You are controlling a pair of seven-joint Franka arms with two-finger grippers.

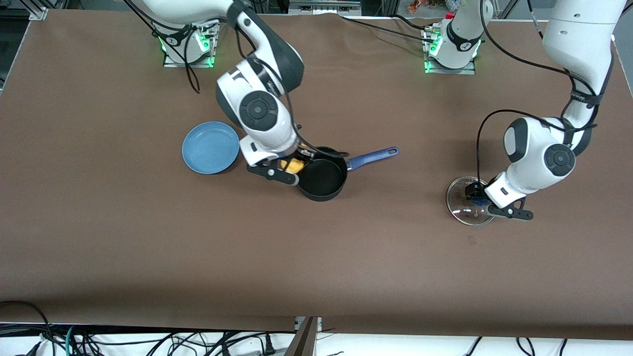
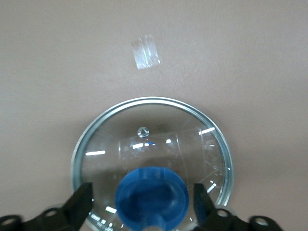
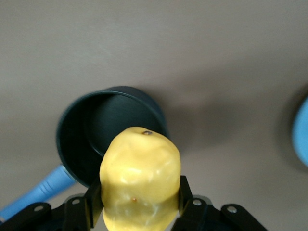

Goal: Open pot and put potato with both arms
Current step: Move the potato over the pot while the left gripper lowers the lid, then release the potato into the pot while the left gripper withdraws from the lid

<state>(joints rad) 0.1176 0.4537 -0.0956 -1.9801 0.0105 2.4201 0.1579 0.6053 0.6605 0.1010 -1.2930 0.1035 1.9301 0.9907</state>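
Beside the open pot (image 1: 322,179), the right gripper (image 3: 139,202) pinches the potato (image 3: 139,187) between its fingers, while the left gripper (image 2: 144,204) straddles the glass lid's (image 2: 154,144) blue knob (image 2: 153,197), fingers spread, well apart from the pot.

I see two white arms with rounded shells, the right arm (image 1: 257,106) and the left arm (image 1: 544,148). Each has black round joint caps and dark bands. Black cables loop along them. Green lights glow at both bases. Their grippers are black.
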